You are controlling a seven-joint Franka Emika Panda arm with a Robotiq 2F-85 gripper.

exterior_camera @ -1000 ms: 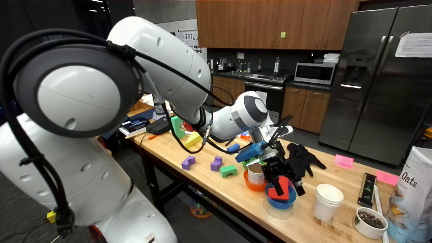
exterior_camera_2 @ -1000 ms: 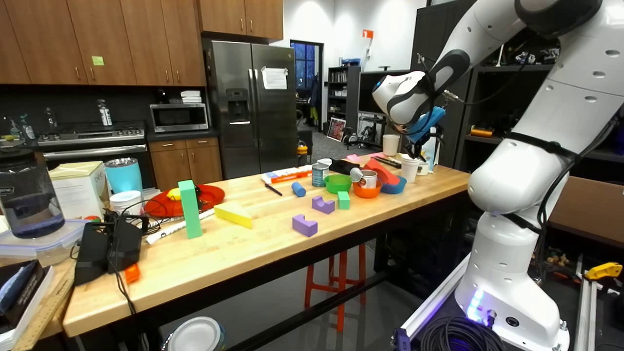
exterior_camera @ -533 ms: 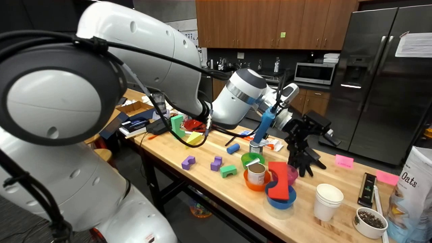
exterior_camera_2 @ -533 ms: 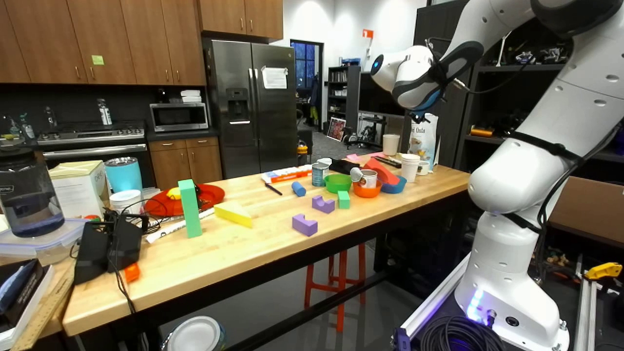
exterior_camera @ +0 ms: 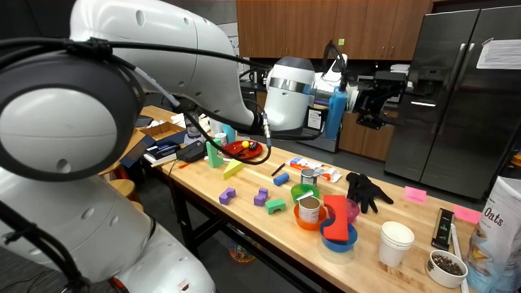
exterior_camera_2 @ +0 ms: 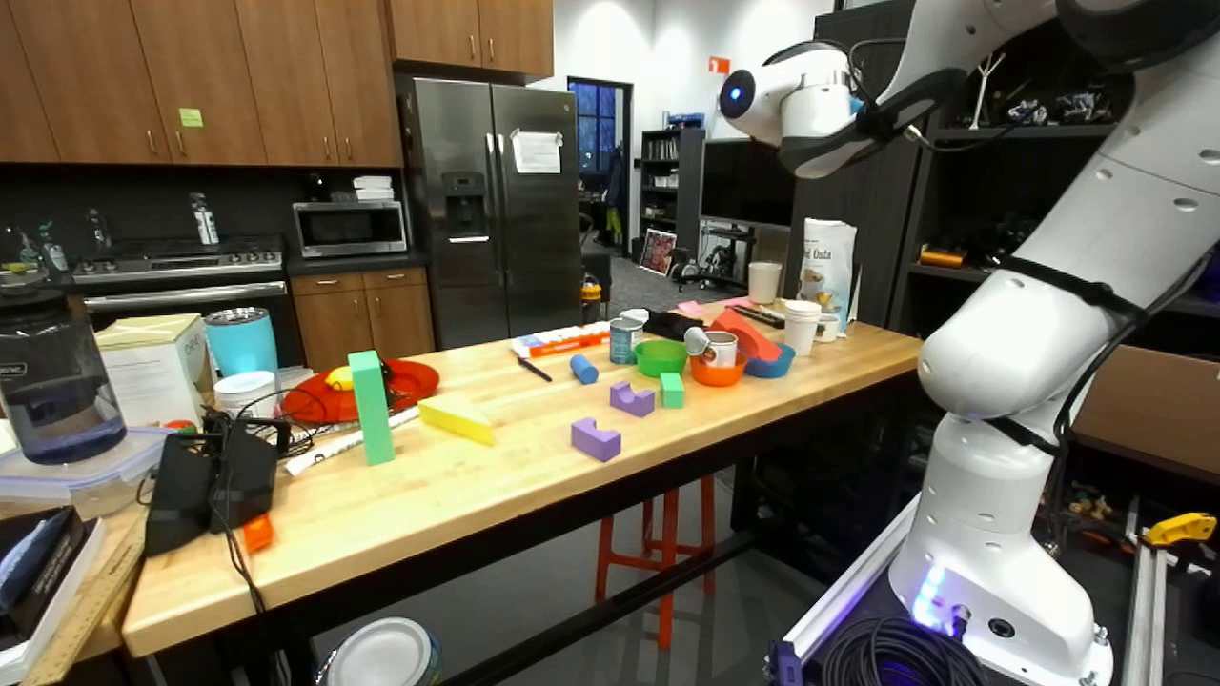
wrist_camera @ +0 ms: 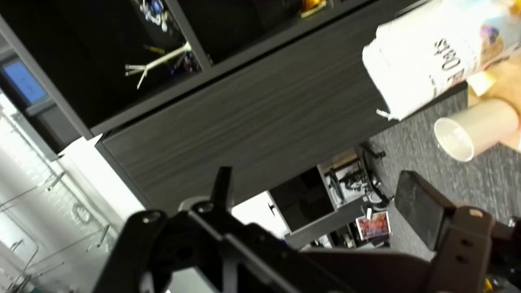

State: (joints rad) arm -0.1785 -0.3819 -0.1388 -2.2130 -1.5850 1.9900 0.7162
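My gripper (exterior_camera: 382,112) is raised high above the far side of the table and points sideways. In the wrist view its two black fingers (wrist_camera: 321,195) are wide apart with nothing between them. In an exterior view the arm's wrist (exterior_camera_2: 810,105) hides the gripper. A red block (exterior_camera: 336,219) leans in a blue bowl (exterior_camera: 341,245), well below the gripper; the block (exterior_camera_2: 746,333) and bowl (exterior_camera_2: 774,365) also show in an exterior view. Beside them are an orange bowl (exterior_camera: 306,224) holding a can (exterior_camera: 309,210), a green bowl (exterior_camera: 303,189) and a pink bowl (exterior_camera: 352,209).
A black glove (exterior_camera: 364,190), stacked white cups (exterior_camera: 395,246), a bowl of dark bits (exterior_camera: 447,266) and an oats bag (exterior_camera: 492,236) stand on the table. Purple blocks (exterior_camera_2: 597,440), a green block (exterior_camera_2: 672,391) and a tall green block (exterior_camera_2: 372,410) lie further along.
My gripper has risen from over the red block, moved toward the far side and turned from pointing down to pointing sideways. The red block stays in the blue bowl.
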